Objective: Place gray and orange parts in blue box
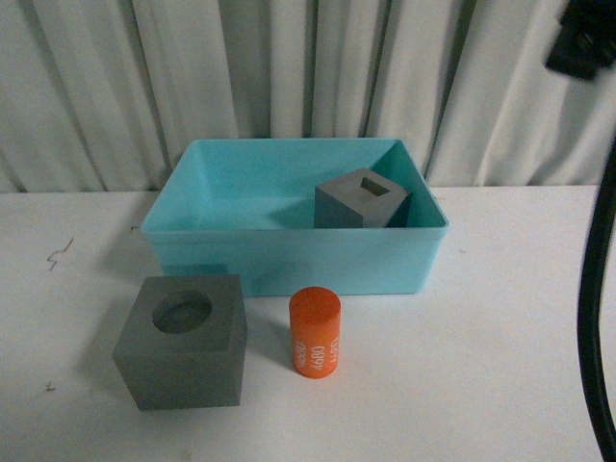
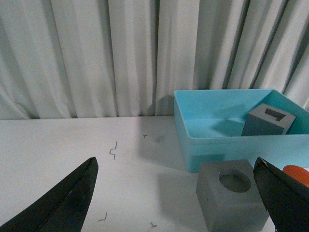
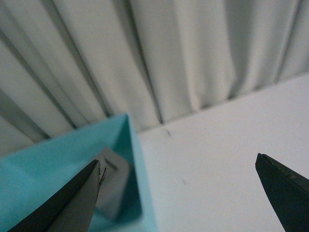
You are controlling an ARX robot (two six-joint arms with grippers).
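The blue box (image 1: pixel 289 260) stands mid-table, and a gray cube with a square recess (image 1: pixel 360 200) rests inside it at the right. In front of the box sit a gray cube with a round recess (image 1: pixel 183 351) and an upright orange cylinder (image 1: pixel 316 333) with white digits. My left gripper (image 2: pixel 176 166) is open, looking at the round-recess cube (image 2: pixel 231 200), the box (image 2: pixel 212 145) and the square-recess cube (image 2: pixel 268 121); the orange cylinder (image 2: pixel 298 173) peeks behind one finger. My right gripper (image 3: pixel 178 164) is open short of the box, looking toward it, with the square-recess cube (image 3: pixel 113 188) partly hidden.
A white table (image 1: pixel 500 366) carries everything, with a pleated white curtain (image 1: pixel 289 67) close behind it. A black cable (image 1: pixel 592 298) hangs along the right edge of the front view. Small dark marks (image 2: pixel 113 151) dot the tabletop left of the box.
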